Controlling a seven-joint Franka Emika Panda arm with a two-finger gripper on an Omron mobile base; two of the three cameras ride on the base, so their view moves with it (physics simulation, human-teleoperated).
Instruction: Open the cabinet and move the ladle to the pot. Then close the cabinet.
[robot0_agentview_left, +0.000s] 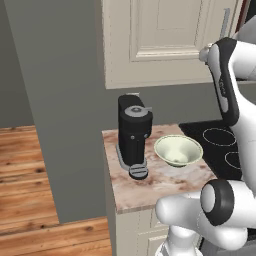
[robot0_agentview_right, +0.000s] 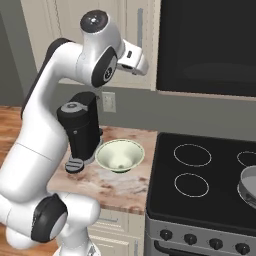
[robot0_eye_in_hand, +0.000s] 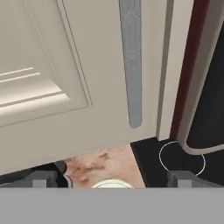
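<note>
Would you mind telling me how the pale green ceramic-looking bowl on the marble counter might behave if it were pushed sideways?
The pale green bowl flares wide from what looks like a narrow base, so a push at its rim would probably tip or rock it. The marble counter looks polished, so a low push likely slides it. It sits beside the black coffee machine, which it might knock.

Cream-white wall cabinet with a raised-panel door: door shut, flush with its frame, mounted on the grey wall above the marbled counter, directly left of the black glass-fronted appliance. Long vertical grey bar handle: upright, fixed near the door's right edge, lower end stopping just above the door's bottom edge. Grey metal pot: on the black cooktop at the right edge of the right base view, partly cut off, only its rim and near wall visible
</note>
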